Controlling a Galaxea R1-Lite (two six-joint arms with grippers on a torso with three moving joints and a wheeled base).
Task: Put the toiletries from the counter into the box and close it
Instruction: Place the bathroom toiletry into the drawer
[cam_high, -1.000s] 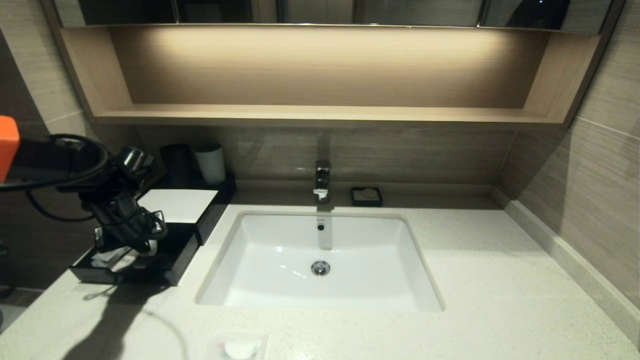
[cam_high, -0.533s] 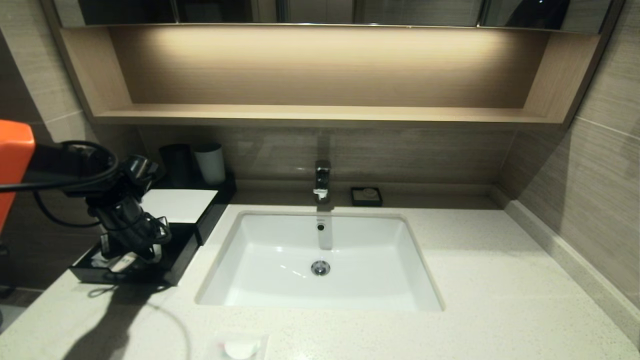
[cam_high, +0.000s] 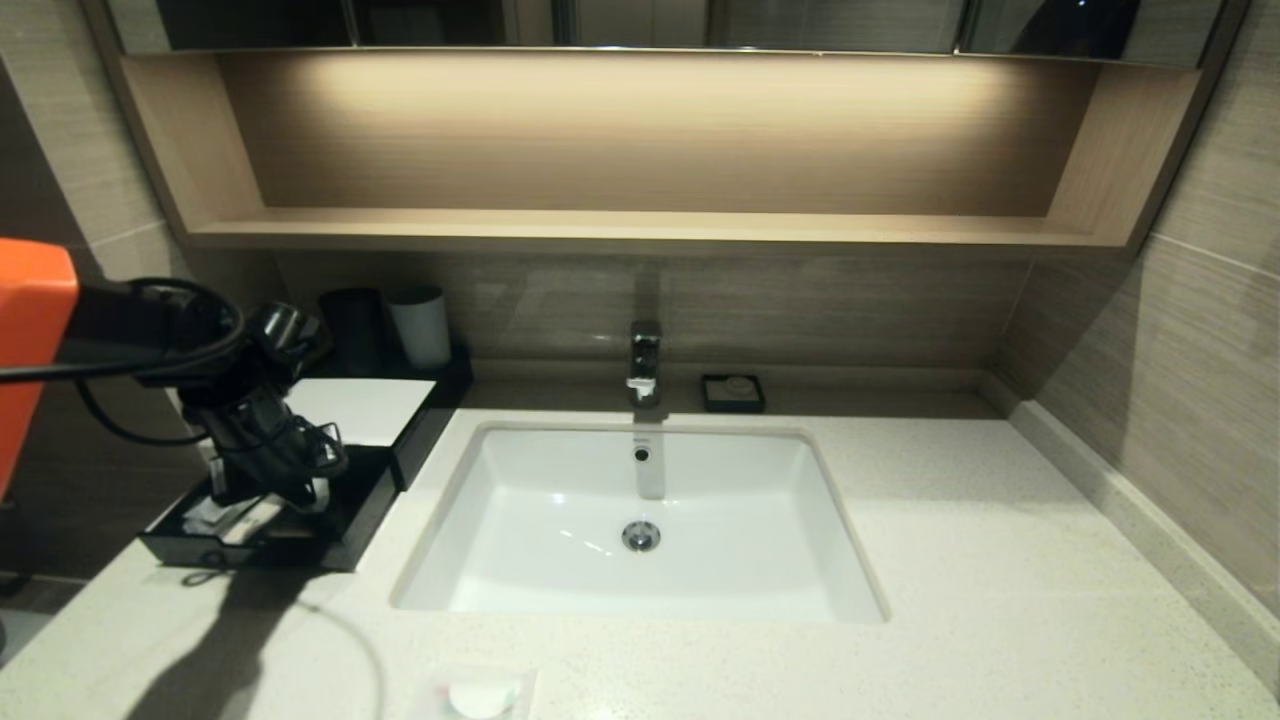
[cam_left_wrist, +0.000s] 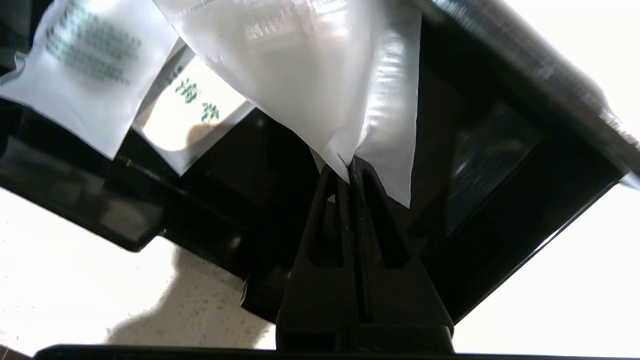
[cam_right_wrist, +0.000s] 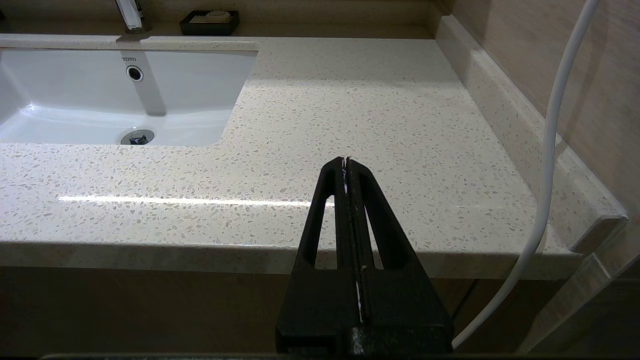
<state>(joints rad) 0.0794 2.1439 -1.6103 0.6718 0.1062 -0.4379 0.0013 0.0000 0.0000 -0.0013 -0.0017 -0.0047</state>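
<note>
The black box (cam_high: 415, 425) with a white top panel stands at the counter's (cam_high: 1000, 560) back left, its drawer (cam_high: 345, 535) pulled out toward me. My left gripper (cam_high: 295, 492) hangs over the open drawer, shut on the corner of a clear plastic packet (cam_left_wrist: 310, 75); the pinch shows in the left wrist view (cam_left_wrist: 350, 162). Two more packets (cam_left_wrist: 85, 65) (cam_left_wrist: 192, 112) lie in the drawer. The squarish packet with a white disc (cam_high: 480, 695) lies on the counter's front edge. My right gripper (cam_right_wrist: 346, 161) is shut and empty, off the counter's front right edge.
The white sink basin (cam_high: 560, 570) with its faucet (cam_high: 645, 360) sits mid-counter. A small black dish (cam_high: 733, 392) stands behind it. A black cup (cam_high: 352, 325) and a white cup (cam_high: 420, 325) stand behind the box. A white cable (cam_right_wrist: 545, 165) hangs at the right.
My left arm has shifted slightly to the right over the drawer, still holding the packet. The right arm has not moved.
</note>
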